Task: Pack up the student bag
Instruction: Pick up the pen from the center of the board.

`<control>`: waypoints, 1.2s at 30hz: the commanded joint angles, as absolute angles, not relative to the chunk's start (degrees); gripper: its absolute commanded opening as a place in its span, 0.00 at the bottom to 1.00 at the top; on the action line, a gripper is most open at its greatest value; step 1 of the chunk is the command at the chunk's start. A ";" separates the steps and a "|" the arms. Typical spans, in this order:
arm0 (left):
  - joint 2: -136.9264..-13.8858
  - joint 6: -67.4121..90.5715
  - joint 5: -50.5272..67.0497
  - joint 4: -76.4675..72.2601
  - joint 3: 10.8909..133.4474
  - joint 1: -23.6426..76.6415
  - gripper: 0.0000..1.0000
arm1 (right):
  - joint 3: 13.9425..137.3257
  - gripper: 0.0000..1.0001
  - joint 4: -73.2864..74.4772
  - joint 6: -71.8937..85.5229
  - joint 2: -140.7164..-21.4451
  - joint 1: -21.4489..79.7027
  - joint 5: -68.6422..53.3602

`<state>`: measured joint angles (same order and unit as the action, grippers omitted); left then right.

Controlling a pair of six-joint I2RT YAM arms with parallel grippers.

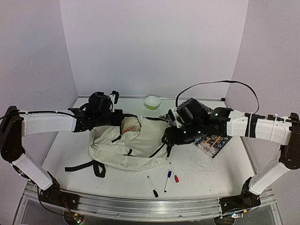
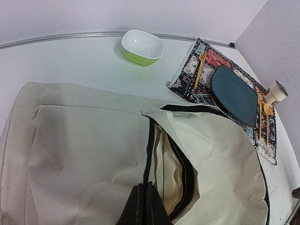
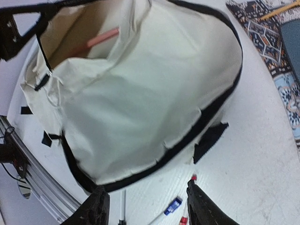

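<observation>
White tabletop [image 1: 201, 173] carries the student bag [image 1: 136, 145] at centre, its mouth held up by the left gripper [image 2: 143, 206], which is pinched tight on the zipper edge. We find the right gripper [image 3: 146, 192] spread and empty over the bag's side. If that pinch slips, the mouth would likely collapse. Three markers [image 1: 166, 180], a green bowl [image 1: 152, 101] and a patterned mat [image 1: 213, 143] lie outside the bag; a sagging flap [image 2: 211, 154] partly covers the opening.

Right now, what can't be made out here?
- Pink item inside the student bag: top and right wrist views show only a strip; fabric covers the rest.
- How the left gripper grips the bag edge: left wrist view, bottom edge cuts the fingers off.
- Placemat: top view, mostly under the right arm.
</observation>
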<state>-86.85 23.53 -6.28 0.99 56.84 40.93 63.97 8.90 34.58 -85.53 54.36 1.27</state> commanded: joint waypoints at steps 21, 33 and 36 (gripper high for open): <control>-84.85 21.78 -9.46 -3.50 56.97 40.66 0.00 | 62.39 0.40 27.78 40.84 -100.83 61.28 5.07; -84.66 21.54 -9.70 -3.43 56.84 40.62 0.00 | 63.44 0.34 24.74 40.68 -106.85 61.27 4.80; -84.50 21.53 -9.75 -3.42 56.72 40.61 0.00 | 63.28 0.33 24.52 40.71 -107.82 61.28 5.18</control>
